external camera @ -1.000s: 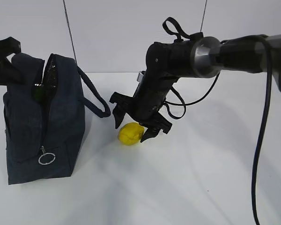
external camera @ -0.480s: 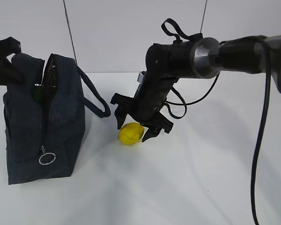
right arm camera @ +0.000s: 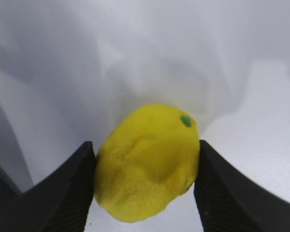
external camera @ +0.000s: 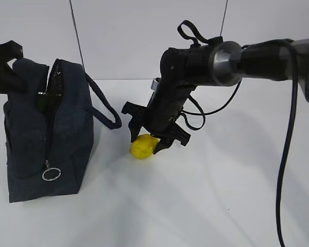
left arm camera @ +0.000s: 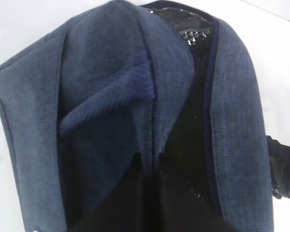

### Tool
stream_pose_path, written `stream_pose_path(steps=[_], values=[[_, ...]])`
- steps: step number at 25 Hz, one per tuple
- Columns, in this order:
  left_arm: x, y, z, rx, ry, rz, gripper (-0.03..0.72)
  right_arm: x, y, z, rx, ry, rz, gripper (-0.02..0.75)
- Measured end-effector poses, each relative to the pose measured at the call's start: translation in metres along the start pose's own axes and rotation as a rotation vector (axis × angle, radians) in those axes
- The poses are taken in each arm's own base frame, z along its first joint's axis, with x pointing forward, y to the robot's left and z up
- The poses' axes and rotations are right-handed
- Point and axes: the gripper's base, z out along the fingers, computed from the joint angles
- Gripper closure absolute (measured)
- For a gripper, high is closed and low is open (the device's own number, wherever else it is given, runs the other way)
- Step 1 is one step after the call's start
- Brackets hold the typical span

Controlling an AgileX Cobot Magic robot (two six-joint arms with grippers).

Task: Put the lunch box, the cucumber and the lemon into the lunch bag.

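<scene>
The yellow lemon (external camera: 142, 146) lies on the white table, right of the navy lunch bag (external camera: 67, 139). My right gripper (external camera: 147, 145) points down over it. In the right wrist view both black fingers (right arm camera: 72, 188) press the sides of the lemon (right arm camera: 147, 162), so the right gripper (right arm camera: 145, 188) is shut on it. My left gripper (external camera: 13, 77) is shut on the top edge of the lunch bag (left arm camera: 106, 72) and holds its mouth open. The dark green end of the cucumber (external camera: 43, 101) shows in the bag's opening. The lunch box is hidden.
The bag's loop handle (external camera: 105, 110) hangs toward the lemon, close to the right gripper's left finger. A silver ring pull (external camera: 51, 174) dangles low on the bag's front. Black cables (external camera: 286, 154) trail from the right arm.
The right gripper's jaws have closed in from wide open onto the lemon's sides. The bag and the left arm have not moved.
</scene>
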Motion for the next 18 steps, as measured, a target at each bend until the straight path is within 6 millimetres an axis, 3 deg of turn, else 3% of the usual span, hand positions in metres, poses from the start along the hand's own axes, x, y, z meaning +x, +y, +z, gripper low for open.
stream_pose_path(steps=[6,10,18], values=[[0.0,0.0,0.0,0.0,0.0,0.0,0.695,0.001,-0.001,-0.001,0.016,0.018,-0.012,0.284],[0.0,0.0,0.0,0.0,0.0,0.0,0.695,0.001,0.002,-0.008,0.044,0.045,-0.134,0.285],[0.0,0.0,0.0,0.0,0.0,0.0,0.695,-0.015,0.013,-0.054,0.212,-0.01,-0.341,0.286]])
